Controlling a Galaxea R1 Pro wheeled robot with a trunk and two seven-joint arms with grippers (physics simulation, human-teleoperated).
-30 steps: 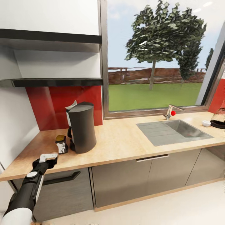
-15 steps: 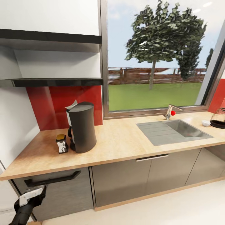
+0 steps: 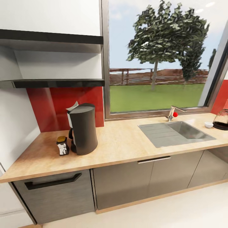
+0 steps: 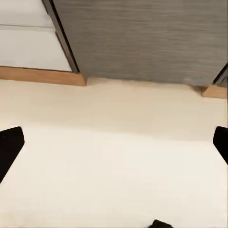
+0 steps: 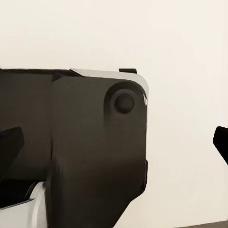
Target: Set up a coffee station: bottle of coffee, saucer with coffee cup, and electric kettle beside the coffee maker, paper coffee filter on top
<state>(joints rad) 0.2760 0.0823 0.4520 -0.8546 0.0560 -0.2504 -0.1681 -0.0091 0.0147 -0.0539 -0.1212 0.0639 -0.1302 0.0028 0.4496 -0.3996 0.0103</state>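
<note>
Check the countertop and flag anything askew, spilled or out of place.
Nothing looks spilled or damaged. The paper filter sits tilted, poking off the coffee maker top's edge. The kettle and small white dish sit far right, beyond the sink.

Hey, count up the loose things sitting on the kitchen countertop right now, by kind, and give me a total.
Coffee maker: 1
Paper filter on top of it: 1
Bottle of coffee: 1
Electric kettle: 1
Small white dish, cup or saucer, too small to tell: 1
Total: 5
</note>
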